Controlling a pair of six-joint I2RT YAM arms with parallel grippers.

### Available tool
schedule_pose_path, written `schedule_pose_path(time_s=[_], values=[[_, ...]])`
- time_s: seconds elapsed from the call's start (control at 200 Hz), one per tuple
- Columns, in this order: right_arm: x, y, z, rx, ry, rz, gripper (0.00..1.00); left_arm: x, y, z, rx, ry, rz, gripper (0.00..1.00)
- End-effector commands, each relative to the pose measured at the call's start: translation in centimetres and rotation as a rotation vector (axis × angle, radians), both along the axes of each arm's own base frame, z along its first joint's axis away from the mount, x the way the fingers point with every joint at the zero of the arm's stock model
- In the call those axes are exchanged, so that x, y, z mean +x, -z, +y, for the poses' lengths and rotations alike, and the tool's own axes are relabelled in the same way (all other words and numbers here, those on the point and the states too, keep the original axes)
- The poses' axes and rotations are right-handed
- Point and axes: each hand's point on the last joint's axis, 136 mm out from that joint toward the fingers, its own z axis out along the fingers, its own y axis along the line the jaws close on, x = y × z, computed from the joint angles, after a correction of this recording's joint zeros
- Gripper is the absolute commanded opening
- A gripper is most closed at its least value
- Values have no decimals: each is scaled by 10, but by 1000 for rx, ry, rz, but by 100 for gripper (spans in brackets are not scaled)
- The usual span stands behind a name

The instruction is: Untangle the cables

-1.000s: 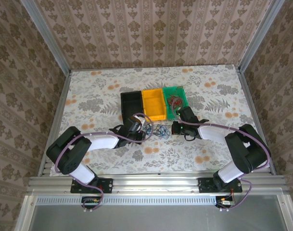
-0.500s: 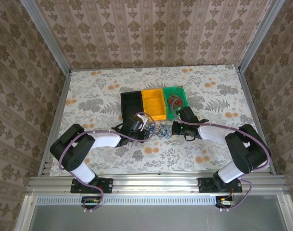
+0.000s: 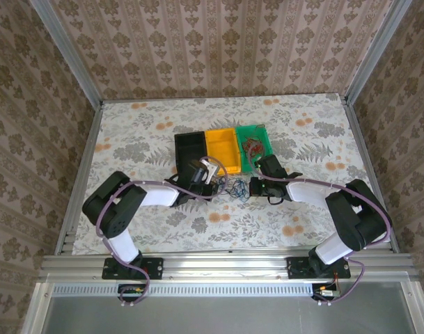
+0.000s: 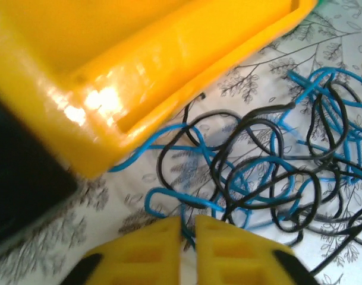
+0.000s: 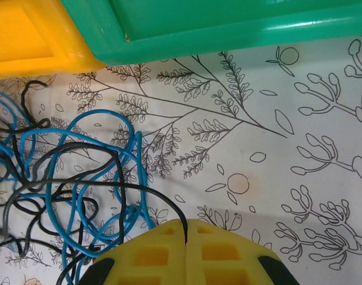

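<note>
We see three bins in a touching row on the floral tabletop [image 3: 149, 139]: a black bin [image 3: 189, 147] at nine o'clock, a yellow bin [image 3: 223, 149] central, a green bin [image 3: 262, 132] at three o'clock.

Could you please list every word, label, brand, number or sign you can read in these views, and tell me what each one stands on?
None: no readable text in any view.
yellow bin, green bin, black bin: plain plastic, no label or number visible.
tablecloth: printed leaves and flowers only, no words.
cables: blue and black, no markings to be made out.
</note>
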Motion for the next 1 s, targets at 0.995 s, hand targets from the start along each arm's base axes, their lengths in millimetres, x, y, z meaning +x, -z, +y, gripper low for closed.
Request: schedule_pose_path(time_s=[0.995], values=[[-55, 0, -235, -146, 1061, 129, 0, -42, -26, 252, 661, -1186, 4, 0]])
